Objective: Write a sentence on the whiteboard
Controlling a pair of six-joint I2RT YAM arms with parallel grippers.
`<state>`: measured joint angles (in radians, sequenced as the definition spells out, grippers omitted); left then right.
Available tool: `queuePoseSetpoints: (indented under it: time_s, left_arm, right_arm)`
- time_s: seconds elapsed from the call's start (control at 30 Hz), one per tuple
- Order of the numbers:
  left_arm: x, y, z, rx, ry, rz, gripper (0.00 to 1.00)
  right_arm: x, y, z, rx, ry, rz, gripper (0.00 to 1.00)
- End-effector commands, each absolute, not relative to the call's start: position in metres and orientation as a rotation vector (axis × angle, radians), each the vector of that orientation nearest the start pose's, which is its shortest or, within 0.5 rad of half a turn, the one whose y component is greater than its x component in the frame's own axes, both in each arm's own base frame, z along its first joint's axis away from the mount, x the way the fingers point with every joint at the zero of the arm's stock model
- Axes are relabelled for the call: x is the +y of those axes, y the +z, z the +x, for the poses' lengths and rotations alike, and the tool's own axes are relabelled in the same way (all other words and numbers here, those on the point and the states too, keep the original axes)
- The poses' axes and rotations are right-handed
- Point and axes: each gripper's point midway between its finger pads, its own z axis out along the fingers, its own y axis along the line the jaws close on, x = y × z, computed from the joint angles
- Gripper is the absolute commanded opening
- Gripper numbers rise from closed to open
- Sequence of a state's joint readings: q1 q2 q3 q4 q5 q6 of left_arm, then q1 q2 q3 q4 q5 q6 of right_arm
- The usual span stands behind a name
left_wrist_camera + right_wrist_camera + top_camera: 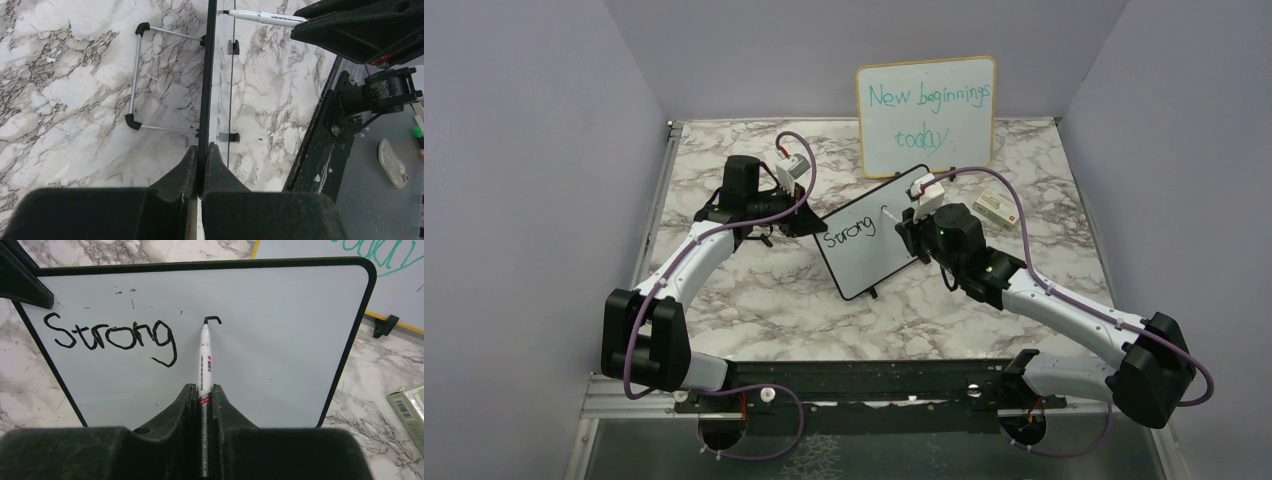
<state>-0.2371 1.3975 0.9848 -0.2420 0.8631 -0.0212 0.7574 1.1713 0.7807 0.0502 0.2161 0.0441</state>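
The small black-framed whiteboard (869, 240) stands tilted mid-table, reading "Strong" in black plus a short hooked stroke. My left gripper (809, 222) is shut on the board's left edge; in the left wrist view the board (212, 90) runs edge-on away from that gripper (202, 149). My right gripper (202, 389) is shut on a white marker (204, 357) whose tip touches the whiteboard (280, 340) at the left end of the hooked stroke. The marker (265, 18) also shows in the left wrist view, its tip against the board face.
A larger wood-framed board (927, 115) with teal writing "New beginnings today" leans at the back. A small box (994, 209) lies to the right of the right gripper. The whiteboard's wire stand (137, 75) rests on the marble tabletop (764, 290) behind it.
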Motion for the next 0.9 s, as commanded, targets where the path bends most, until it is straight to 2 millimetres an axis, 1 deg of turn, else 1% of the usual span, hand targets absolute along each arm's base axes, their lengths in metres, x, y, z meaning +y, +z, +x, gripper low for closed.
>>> queuePoseSetpoints:
  time_s: [0.0, 0.5, 0.57, 0.63, 0.67, 0.87]
  left_arm:
    - [-0.196, 0.124, 0.296, 2.267, -0.959, 0.685, 0.00]
    - [-0.196, 0.125, 0.296, 2.264, -0.963, 0.686, 0.00]
    - [-0.196, 0.125, 0.296, 2.265, -0.962, 0.686, 0.00]
    - [-0.196, 0.125, 0.296, 2.265, -0.962, 0.686, 0.00]
    - [-0.196, 0.125, 0.296, 2.265, -0.962, 0.686, 0.00]
    - [-0.196, 0.124, 0.296, 2.266, -0.960, 0.685, 0.00]
  right_arm:
    - [0.235, 0.201, 0.303, 1.859, 0.323, -0.523, 0.00]
    - [0.220, 0.202, 0.307, 1.860, 0.254, -0.456, 0.00]
    - [0.221, 0.204, 0.307, 1.858, 0.258, -0.456, 0.00]
    - [0.221, 0.198, 0.305, 1.883, 0.254, -0.474, 0.00]
    - [0.221, 0.198, 0.305, 1.883, 0.258, -0.477, 0.00]
    - [0.229, 0.196, 0.301, 1.890, 0.294, -0.525, 0.01]
